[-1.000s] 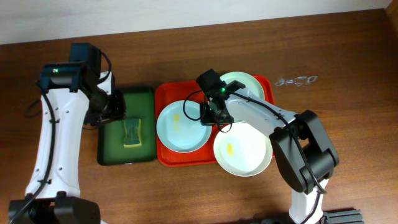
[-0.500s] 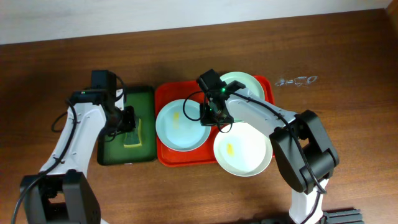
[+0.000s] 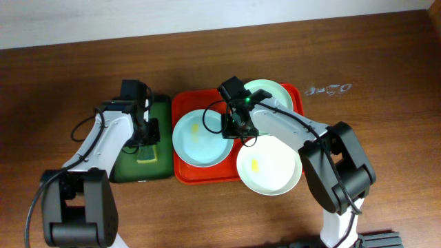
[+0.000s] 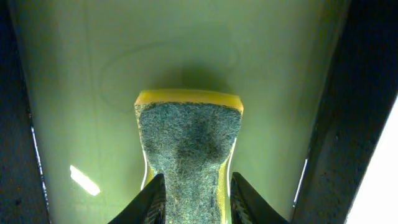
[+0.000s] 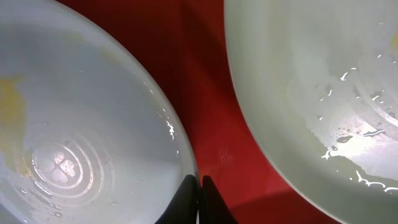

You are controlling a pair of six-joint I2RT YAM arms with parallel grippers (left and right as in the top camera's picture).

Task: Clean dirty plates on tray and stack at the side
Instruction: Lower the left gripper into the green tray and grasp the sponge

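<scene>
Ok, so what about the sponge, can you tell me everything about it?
The sponge is a soft block: yellow foam below, rough dark green scrubbing layer on top. The left hand has its two dark fingers open over its near end, not yet gripping it; the far end is free. It is resting on the dark green tray.

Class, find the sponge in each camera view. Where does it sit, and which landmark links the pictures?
Overhead: sponge left of centre, on the green tray.
Left wrist: bottom centre, between the left pincer's fingers.
Right wrist: not in it.
Landmark: the green tray under the sponge, in overhead and left wrist.
</scene>
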